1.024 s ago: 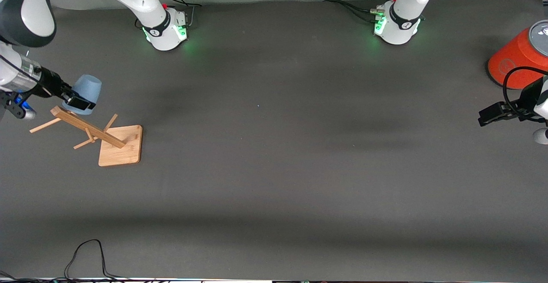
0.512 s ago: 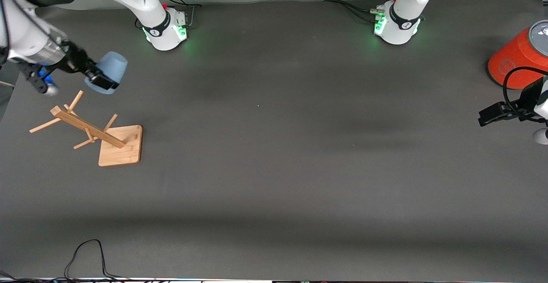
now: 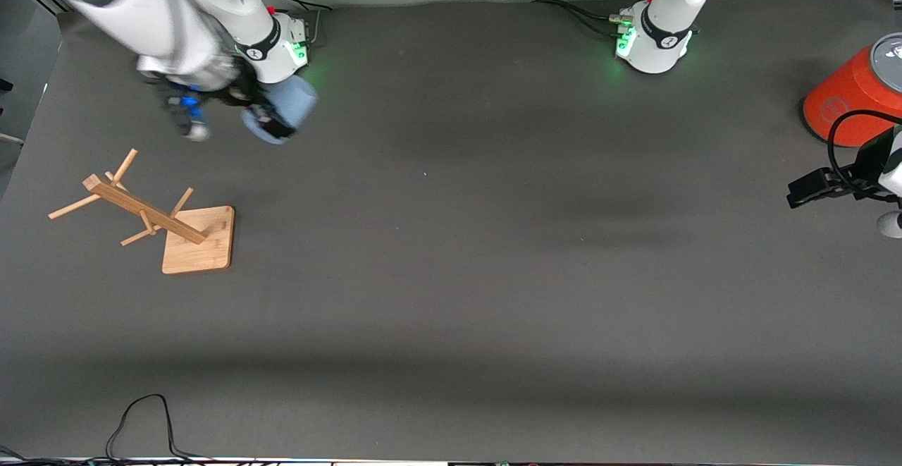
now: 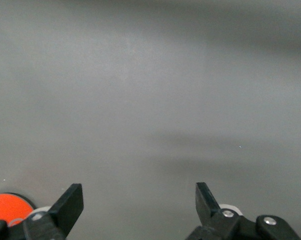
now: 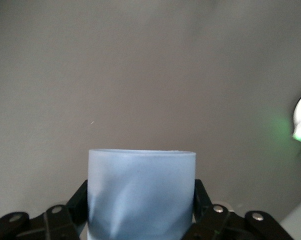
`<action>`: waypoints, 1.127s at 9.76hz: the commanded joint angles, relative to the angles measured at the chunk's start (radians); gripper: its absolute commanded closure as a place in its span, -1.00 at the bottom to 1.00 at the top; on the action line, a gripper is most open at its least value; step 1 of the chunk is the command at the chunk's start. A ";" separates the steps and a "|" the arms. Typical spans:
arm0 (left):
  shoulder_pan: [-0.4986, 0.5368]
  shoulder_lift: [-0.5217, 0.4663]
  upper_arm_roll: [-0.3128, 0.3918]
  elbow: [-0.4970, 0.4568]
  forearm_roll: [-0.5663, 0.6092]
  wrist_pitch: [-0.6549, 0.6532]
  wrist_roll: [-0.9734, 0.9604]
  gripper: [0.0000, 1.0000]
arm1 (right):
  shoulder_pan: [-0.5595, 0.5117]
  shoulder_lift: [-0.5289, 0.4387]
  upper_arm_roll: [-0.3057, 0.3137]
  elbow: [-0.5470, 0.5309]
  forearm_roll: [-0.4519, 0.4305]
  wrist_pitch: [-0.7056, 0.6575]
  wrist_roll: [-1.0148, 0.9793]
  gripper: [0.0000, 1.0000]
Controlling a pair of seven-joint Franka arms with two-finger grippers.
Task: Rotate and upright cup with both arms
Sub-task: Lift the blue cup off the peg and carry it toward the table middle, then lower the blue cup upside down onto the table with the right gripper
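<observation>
We find the cup (image 3: 282, 110) in the upper left of the front frame, held up in the air by the right gripper (image 3: 271, 122), just in front of the right arm's green-lit base (image 3: 278, 46). The right jaws are clamped across the cup's wall; in the right wrist view the pale blue cup (image 5: 141, 192) fills the gap between the two black fingers (image 5: 73, 207), one flat end toward the top of the view. So its long axis runs roughly across the gripper's reach and is tilted, not vertical; we judge it still needs turning before it can stand. Which end is the mouth we cannot tell.

The left gripper (image 3: 817, 187) hangs at the right edge of the front frame, beside the orange-red cylinder (image 3: 849, 103), and waits there. Its jaws stand wide apart and hold nothing, as the left wrist view shows: open fingers (image 4: 68, 205) over bare counter (image 4: 150, 100).

What the coming move turns on, in our judgement, is the gap between the two: the cup sits well apart from the left jaws, with nearly the whole width of the counter (image 3: 451, 240) between them. A handover would need both arms to meet near the middle, with the cup's free end toward the left gripper.

The wooden rack (image 3: 151, 216) lies lower in the left of the frame, apart from the cup.
</observation>
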 commanded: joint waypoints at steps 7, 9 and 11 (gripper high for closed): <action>0.000 0.010 0.002 0.026 -0.002 -0.023 0.008 -1.00 | 0.316 0.803 -0.013 0.713 0.007 0.048 0.735 -0.06; 0.000 0.010 0.002 0.026 -0.002 -0.023 0.008 -1.00 | 0.354 0.938 -0.013 0.807 -0.002 0.090 0.840 -0.05; -0.002 0.010 0.002 0.026 -0.002 -0.023 0.008 -1.00 | 0.383 1.015 -0.013 0.835 -0.007 0.156 0.906 -0.05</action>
